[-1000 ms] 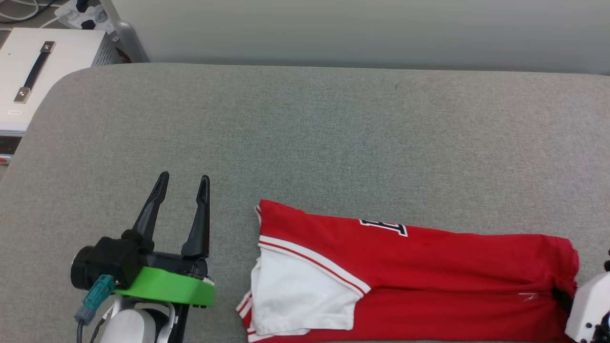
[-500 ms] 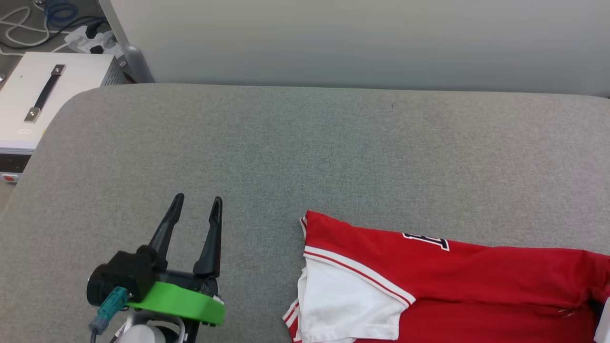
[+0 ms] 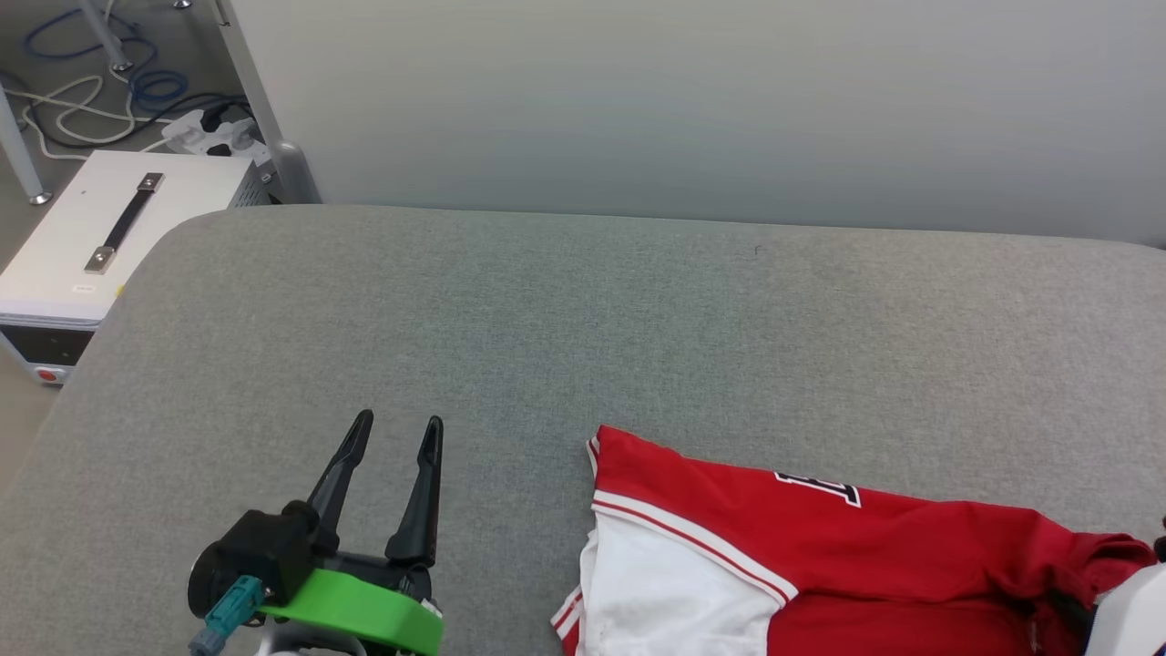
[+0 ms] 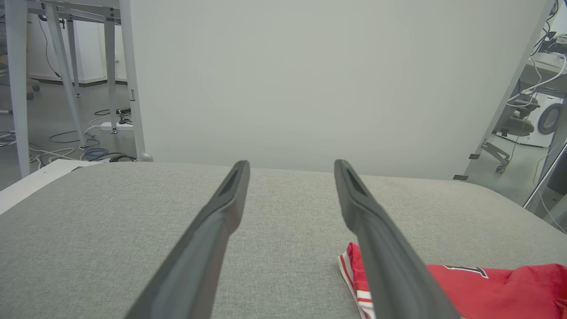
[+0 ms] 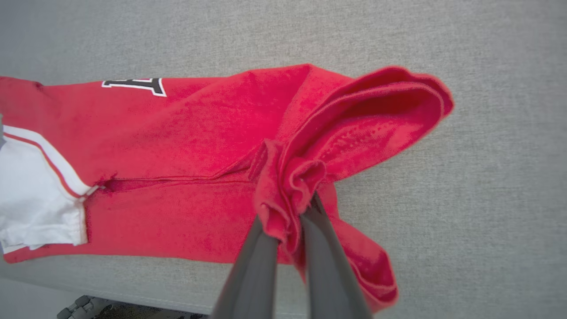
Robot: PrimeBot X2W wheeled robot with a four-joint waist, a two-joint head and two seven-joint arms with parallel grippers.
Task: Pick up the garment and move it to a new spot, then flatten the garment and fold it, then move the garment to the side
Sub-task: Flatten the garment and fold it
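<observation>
Soft, even, bright indoor light with no glare. The left claw (image 3: 400, 419) throws barely any shadow on the grey desk (image 3: 638, 319). Head view sharp; wrist views go soft close to the lens and bend lines at the edges.

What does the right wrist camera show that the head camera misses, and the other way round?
Right wrist view's own: the right gripper shut on a bunched red fold of the garment. Head view's own: the open left gripper, apart from the garment, and a white box beside the grey surface. Shared: the garment's red body, white sleeve and black lettering on that surface.
</observation>
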